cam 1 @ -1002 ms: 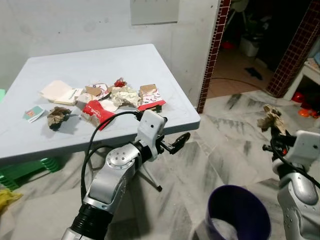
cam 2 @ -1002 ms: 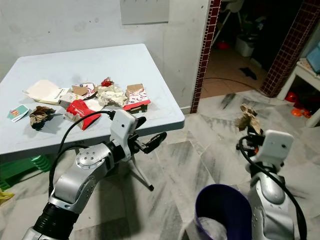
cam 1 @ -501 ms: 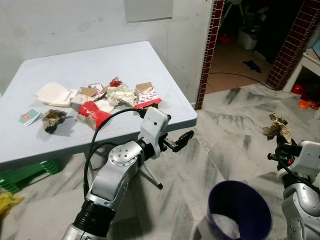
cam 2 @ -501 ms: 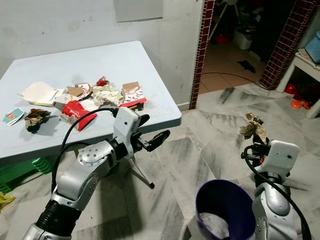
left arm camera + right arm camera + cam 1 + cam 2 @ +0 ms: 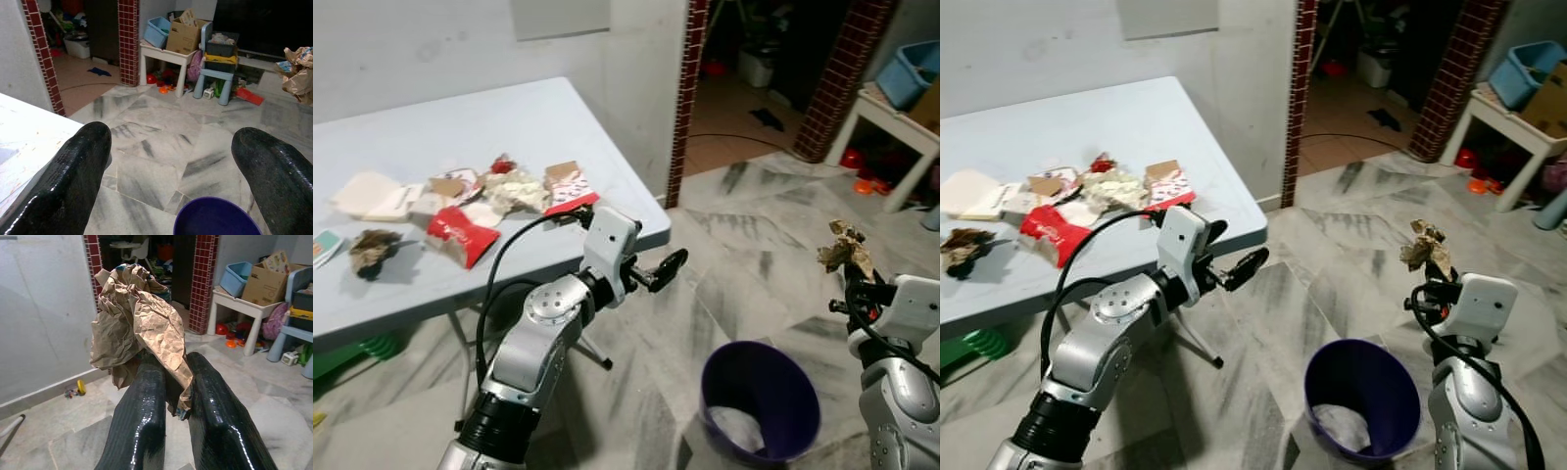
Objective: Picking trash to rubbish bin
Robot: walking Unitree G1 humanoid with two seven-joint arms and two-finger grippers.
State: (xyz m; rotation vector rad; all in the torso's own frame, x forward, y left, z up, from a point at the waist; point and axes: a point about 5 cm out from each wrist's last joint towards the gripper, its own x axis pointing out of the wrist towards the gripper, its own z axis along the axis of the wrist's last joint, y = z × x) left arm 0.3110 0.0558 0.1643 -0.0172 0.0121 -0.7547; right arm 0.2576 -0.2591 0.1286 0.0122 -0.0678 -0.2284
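Right pincer point(image 5: 168, 382) grips crumpled paper point(image 5: 134, 320), well above and right of the bin point(image 5: 759, 392); left pincer point(image 5: 171, 166) open beyond tabletop point(image 5: 646, 230) edge.

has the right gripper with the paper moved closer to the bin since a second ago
Yes. The right gripper, shut on the crumpled brown paper, now sits lower and nearer the purple bin.

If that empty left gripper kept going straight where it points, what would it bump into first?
Probably nothing soon: the open left gripper points past the table corner over marble floor, above the purple bin. Depth is unclear.
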